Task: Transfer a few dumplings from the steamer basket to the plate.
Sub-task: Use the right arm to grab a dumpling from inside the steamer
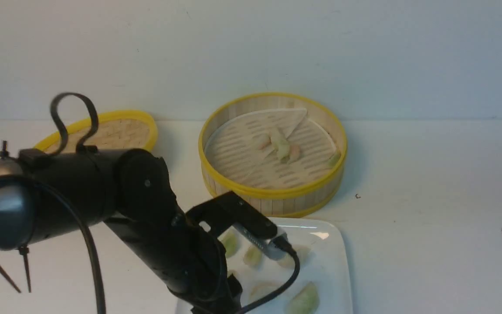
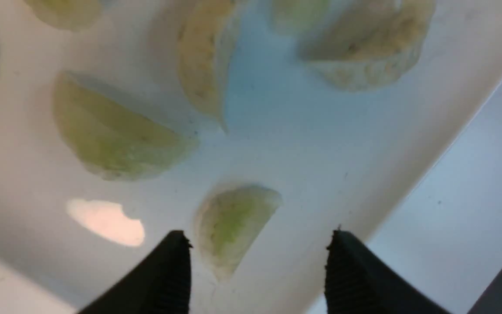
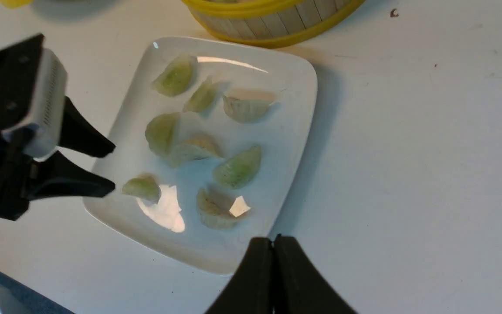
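Where the white tabletop (image 1: pixel 429 174) meets the pale wall, a flat woven lid with a yellow rim (image 1: pixel 120 131) lies at left and the round bamboo-slat steamer basket with yellow rims (image 1: pixel 277 205) at centre. A small dark speck (image 1: pixel 357 196) lies just right of the basket. A few pale green and pinkish dumplings (image 1: pixel 282 147) rest on the basket's slotted liner. Directly in front stands the glossy white square plate (image 1: pixel 334 270), carrying eight more. In the front view the black left arm (image 1: pixel 146 209) hides the plate's left part. The left gripper (image 3: pixel 112 169) hangs at the plate's near-left corner, fingers spread wide and empty. A small pale green crescent dumpling (image 2: pixel 233 222) lies on the plate in line with the gap, just past the tips. The right gripper (image 3: pixel 273 240), fingers pressed together and empty, is well to the plate's right.
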Available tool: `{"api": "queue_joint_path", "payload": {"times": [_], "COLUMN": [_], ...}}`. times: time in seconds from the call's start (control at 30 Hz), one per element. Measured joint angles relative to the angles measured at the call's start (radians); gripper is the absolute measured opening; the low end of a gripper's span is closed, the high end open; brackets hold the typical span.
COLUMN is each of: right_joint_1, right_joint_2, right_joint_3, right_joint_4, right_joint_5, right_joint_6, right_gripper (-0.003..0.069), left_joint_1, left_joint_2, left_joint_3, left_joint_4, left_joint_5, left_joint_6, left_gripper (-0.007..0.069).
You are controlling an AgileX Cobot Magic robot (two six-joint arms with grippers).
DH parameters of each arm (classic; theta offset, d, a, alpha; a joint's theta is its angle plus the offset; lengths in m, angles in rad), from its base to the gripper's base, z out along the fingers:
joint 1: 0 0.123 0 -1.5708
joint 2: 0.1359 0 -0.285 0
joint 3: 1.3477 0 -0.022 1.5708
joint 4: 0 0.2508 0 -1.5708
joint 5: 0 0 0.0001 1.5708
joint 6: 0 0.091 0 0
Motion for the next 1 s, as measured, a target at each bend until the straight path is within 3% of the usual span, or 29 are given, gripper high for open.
{"api": "queue_joint_path", "payload": {"times": [0.17, 0.27, 0.37, 0.67, 0.87, 1.0], "right_joint_1": [0.000, 0.011, 0.053, 0.296, 0.392, 0.426], "right_joint_2": [0.175, 0.295, 0.383, 0.846, 1.183, 1.412], "right_joint_3": [-0.130, -0.239, -0.320, -0.738, -1.055, -1.303], "right_joint_4": [-0.004, -0.018, -0.051, -0.271, -0.342, -0.348], "right_joint_5": [-0.001, -0.004, -0.008, -0.015, -0.015, -0.015], "right_joint_6": [-0.025, -0.028, -0.025, 0.178, 0.229, 0.234], "right_gripper": [-0.0011, -0.0010, -0.0010, 0.0010, 0.0106, 0.0232], "left_joint_1": [0.000, 0.000, 0.000, 0.000, 0.000, 0.000], "left_joint_2": [-0.172, -0.294, -0.371, -0.574, -0.656, -0.720], "left_joint_3": [-0.022, -0.018, -0.009, 0.064, 0.088, 0.090], "left_joint_4": [0.123, 0.192, 0.224, 0.249, 0.269, 0.344], "left_joint_5": [0.032, 0.060, 0.078, 0.142, 0.186, 0.239], "left_joint_6": [-0.185, -0.263, -0.298, -0.347, -0.350, -0.394], "left_gripper": [0.0101, 0.0011, -0.0003, -0.0006, -0.0006, -0.0006]}}
